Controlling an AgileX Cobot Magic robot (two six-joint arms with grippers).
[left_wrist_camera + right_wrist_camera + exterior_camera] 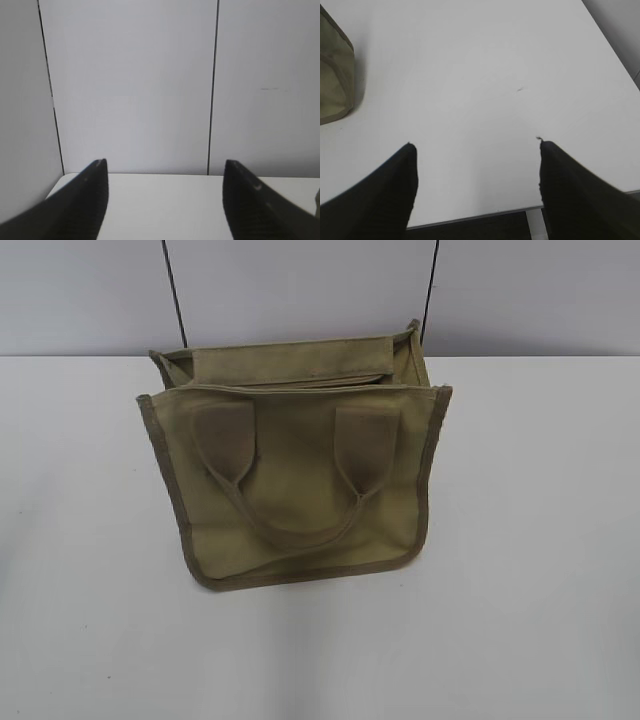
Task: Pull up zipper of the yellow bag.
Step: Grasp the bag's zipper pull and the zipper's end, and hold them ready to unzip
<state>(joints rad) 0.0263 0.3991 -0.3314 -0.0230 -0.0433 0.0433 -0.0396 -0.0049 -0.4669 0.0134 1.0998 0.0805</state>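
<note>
Gaping wide, left pincer (165,170) and right pincer (475,147) hold nothing, clear of yellow bag (300,480).

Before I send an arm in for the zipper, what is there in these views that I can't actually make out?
- Zipper pull: the zipper shows only as a thin line on the yellow bag in the exterior view; the pull is too small to locate.
- Bag: right wrist view cuts it off at the left edge, showing one corner; left wrist view shows only a sliver at the right edge.
- Left pincer and right pincer: both open, absent from the exterior view.
</note>
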